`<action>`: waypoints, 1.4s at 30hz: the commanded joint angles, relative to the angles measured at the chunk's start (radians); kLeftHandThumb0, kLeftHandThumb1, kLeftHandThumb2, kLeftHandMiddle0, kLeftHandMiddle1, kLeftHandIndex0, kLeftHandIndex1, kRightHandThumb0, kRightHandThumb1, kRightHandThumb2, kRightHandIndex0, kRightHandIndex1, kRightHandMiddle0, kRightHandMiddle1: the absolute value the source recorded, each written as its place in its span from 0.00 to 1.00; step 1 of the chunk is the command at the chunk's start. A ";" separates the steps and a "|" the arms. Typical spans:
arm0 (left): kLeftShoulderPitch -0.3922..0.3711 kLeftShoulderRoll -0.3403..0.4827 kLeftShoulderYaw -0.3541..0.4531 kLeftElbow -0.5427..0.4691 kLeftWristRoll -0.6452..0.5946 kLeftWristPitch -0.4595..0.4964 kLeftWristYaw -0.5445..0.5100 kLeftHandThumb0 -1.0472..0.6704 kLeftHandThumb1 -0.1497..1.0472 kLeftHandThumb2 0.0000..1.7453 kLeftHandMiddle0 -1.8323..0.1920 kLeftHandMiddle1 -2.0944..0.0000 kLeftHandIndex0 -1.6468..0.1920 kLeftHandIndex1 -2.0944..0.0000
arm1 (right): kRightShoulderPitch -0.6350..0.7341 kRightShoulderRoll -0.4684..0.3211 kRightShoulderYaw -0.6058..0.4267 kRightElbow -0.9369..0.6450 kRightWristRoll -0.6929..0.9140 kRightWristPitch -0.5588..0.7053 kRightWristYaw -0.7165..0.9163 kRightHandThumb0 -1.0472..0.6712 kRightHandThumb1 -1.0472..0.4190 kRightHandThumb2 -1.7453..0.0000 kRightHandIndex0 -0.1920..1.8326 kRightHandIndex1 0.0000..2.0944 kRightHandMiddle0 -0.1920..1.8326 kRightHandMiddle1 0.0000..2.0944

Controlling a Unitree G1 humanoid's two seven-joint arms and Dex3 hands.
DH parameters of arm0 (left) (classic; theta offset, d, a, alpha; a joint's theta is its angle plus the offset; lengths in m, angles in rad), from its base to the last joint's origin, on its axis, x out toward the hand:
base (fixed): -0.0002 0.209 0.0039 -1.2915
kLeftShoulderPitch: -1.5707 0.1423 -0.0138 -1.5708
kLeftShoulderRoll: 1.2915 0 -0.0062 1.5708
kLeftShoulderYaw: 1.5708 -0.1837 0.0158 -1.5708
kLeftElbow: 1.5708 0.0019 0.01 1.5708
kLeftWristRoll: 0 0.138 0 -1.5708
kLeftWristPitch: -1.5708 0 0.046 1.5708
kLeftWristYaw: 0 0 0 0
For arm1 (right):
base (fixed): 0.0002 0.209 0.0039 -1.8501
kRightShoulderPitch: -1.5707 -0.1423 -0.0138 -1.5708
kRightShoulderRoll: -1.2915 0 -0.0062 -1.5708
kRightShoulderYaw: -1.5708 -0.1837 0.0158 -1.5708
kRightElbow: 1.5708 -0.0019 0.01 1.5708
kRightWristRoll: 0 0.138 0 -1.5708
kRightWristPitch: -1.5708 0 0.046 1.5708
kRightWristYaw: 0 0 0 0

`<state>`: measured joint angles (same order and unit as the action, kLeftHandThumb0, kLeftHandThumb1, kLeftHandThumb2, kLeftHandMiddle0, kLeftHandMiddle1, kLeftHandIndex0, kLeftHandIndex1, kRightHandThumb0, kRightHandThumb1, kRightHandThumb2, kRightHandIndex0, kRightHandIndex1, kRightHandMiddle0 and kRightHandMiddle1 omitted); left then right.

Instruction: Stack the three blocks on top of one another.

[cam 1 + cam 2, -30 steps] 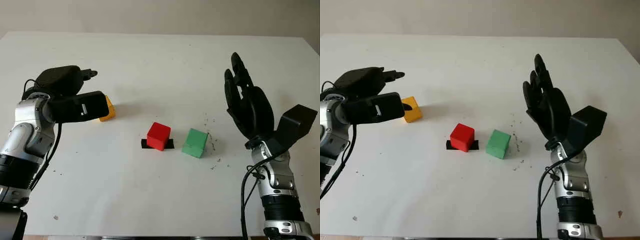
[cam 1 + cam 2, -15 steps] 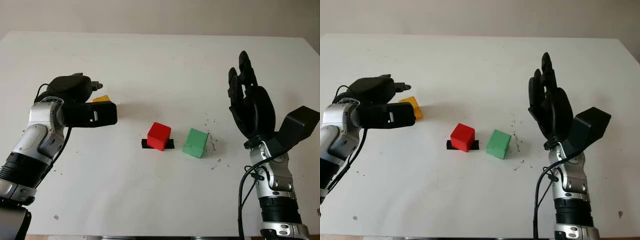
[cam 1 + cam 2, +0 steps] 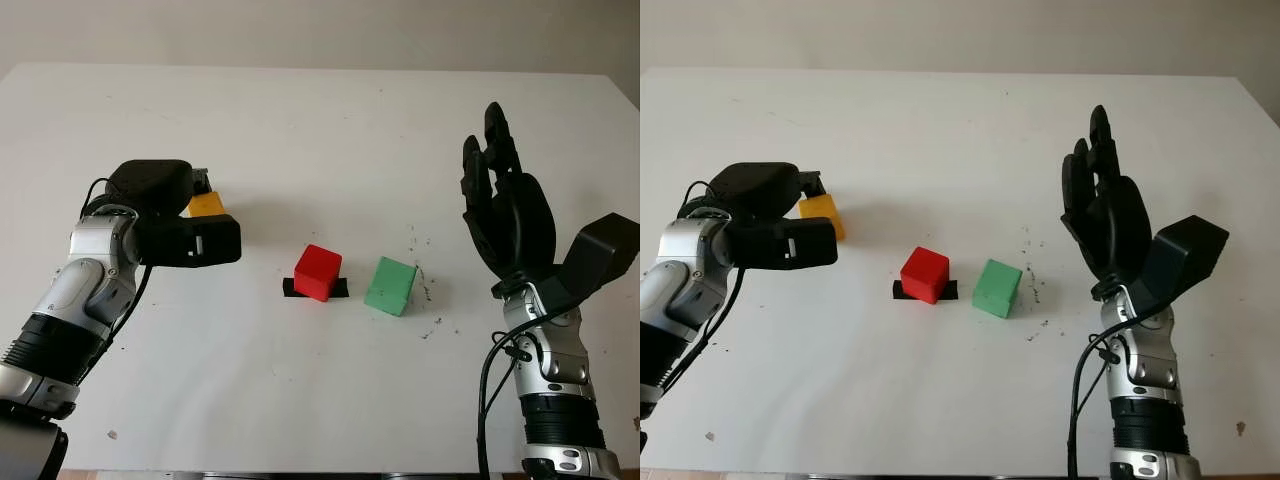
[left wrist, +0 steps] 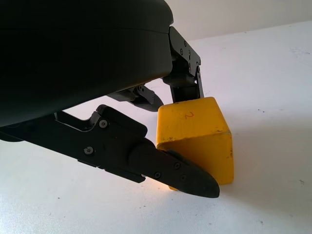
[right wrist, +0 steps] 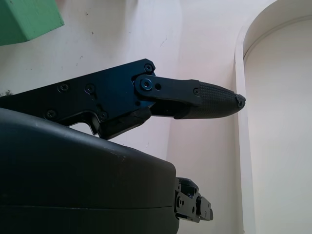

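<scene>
- I have the left hand (image 3: 185, 225) at the left of the head view, down around the yellow block (image 3: 207, 203), which sits on the white bench (image 3: 320, 130) at centre left.
- In the left wrist view one finger (image 4: 170, 170) lies along the block's near face and another finger reaches behind its far edge. I cannot tell whether they are pressing on it yet, so I would not call this a grasp.
- The red block (image 3: 318, 272) sits mid-frame on a small black marker (image 3: 290, 288), with the green block (image 3: 390, 286) just beside it to the right, apart from it.
- My right hand (image 3: 505, 215) is held up at the right of the frame, open, well clear of the blocks.
- I judge this as the first pick: nothing is stacked yet.
- Next I need to close firmly on the yellow block, lift it straight up, carry it right and set it squarely on the red one.
</scene>
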<state>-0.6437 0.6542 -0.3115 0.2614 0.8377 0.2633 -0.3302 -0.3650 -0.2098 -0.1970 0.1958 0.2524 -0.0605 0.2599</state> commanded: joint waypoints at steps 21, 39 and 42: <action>0.018 0.096 0.140 -0.251 -0.200 -0.242 -0.059 0.40 0.99 0.03 0.70 0.97 0.69 0.44 | 0.007 0.000 0.007 -0.020 -0.018 0.002 -0.004 0.21 0.00 0.71 0.00 0.00 0.00 0.01; -0.237 0.042 0.098 -0.292 -0.393 -0.255 -0.419 0.43 0.97 0.03 0.64 0.97 0.59 0.51 | 0.015 0.024 0.031 -0.012 -0.027 -0.014 -0.007 0.20 0.00 0.74 0.00 0.00 0.00 0.02; -0.234 0.020 0.092 -0.295 -0.421 -0.266 -0.433 0.40 0.97 0.03 0.66 0.98 0.60 0.45 | 0.017 0.025 0.032 -0.009 -0.029 -0.018 -0.005 0.20 0.00 0.73 0.00 0.00 0.00 0.02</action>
<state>-0.8586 0.6820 -0.2158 -0.0228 0.4273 0.0022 -0.7572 -0.3599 -0.1853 -0.1604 0.1952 0.2236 -0.0615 0.2536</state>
